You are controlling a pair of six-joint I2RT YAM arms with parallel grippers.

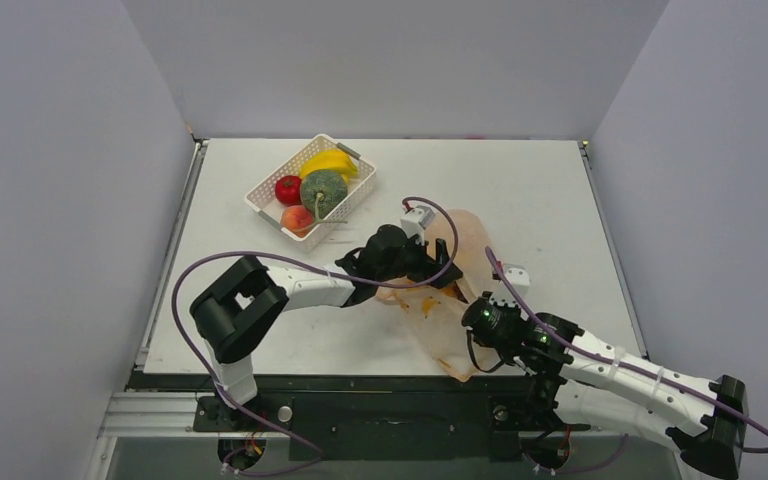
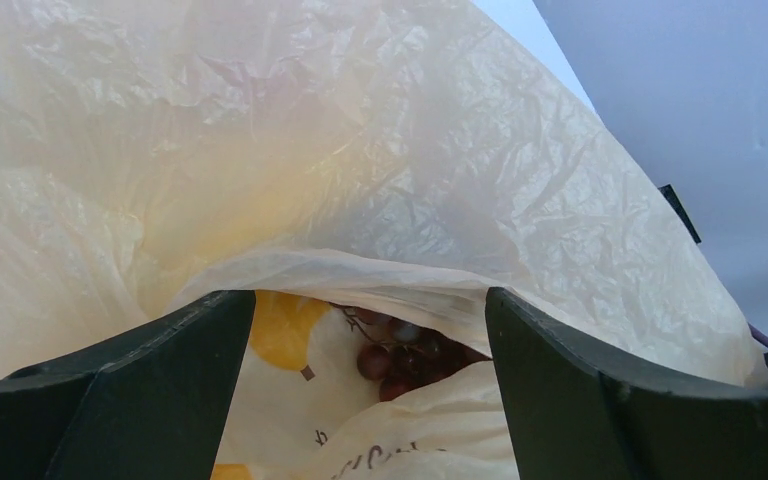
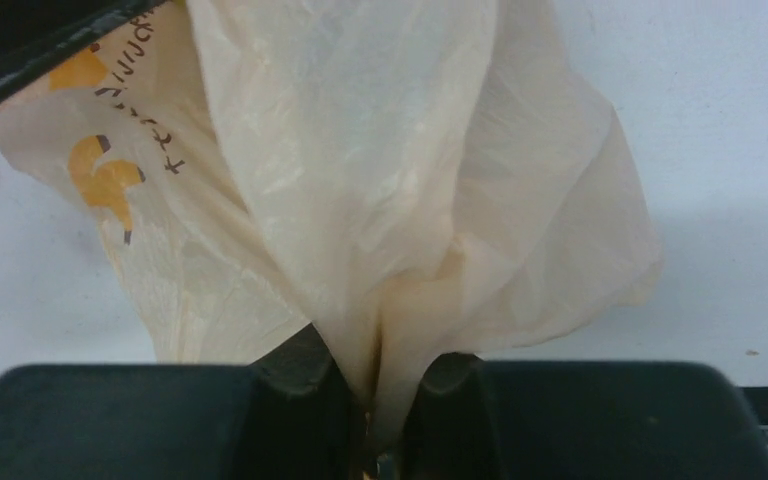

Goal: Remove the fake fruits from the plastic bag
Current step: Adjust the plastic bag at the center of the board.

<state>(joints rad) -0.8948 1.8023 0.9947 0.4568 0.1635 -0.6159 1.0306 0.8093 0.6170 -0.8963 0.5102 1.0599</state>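
Note:
The pale-orange plastic bag point(image 1: 450, 300) lies at the table's middle front. My right gripper point(image 1: 480, 318) is shut on a bunched fold of the plastic bag point(image 3: 380, 200) at its near end. My left gripper point(image 1: 438, 270) is open at the bag's mouth; its jaws stand wide apart on either side of the opening point(image 2: 360, 290). Inside, the dark purple grape bunch point(image 2: 410, 355) shows between the jaws. The red apple-like ball point(image 1: 288, 189), dark green melon point(image 1: 323, 192) and yellow bananas point(image 1: 332, 161) lie in the white basket point(image 1: 355, 198).
The white latticed basket stands at the back left and also holds an orange-pink peach point(image 1: 297, 218). Purple cables loop over both arms. Grey walls close in the table on three sides.

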